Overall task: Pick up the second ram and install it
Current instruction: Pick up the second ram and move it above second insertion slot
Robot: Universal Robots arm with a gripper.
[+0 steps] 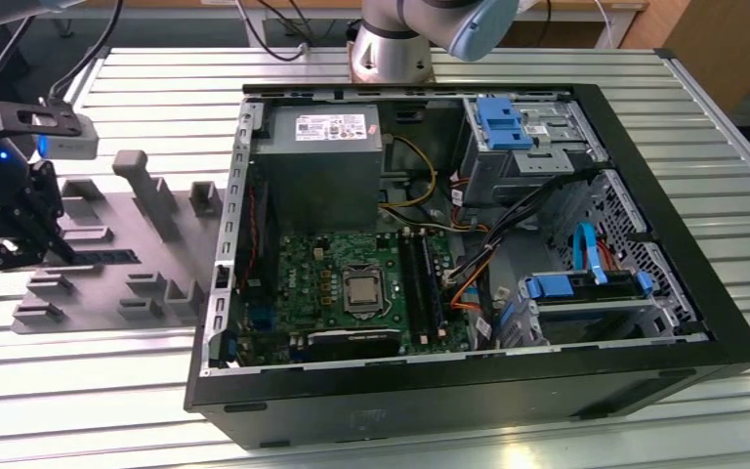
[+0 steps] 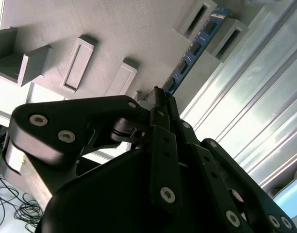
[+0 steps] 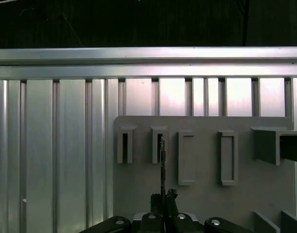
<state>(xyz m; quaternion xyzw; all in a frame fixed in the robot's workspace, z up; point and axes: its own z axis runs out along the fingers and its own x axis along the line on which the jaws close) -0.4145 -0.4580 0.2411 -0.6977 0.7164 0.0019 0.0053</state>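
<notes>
The second ram [image 2: 194, 48] is a thin board with black chips, held on edge above the grey tray [image 2: 139, 29]. Its far end hangs free over the tray. My gripper [image 2: 160, 99] is shut on its near end, with the black fingers pressed against both faces. In the first wrist view the ram [image 3: 162, 165] appears edge-on, running from the gripper [image 3: 163, 196] out over a slotted peg on the tray [image 3: 202, 199]. In the exterior view the gripper [image 1: 50, 249] hangs low over the tray [image 1: 102, 220] at that view's left, beside the dark ram [image 1: 99, 256].
An open computer case [image 1: 479, 391] lies on the slatted metal table [image 1: 114, 391] to the exterior view's right of the tray. Its motherboard has long black memory slots [image 1: 421, 283], a power supply [image 1: 316, 156] and drive bays. The arm's base [image 1: 389, 49] stands behind the case.
</notes>
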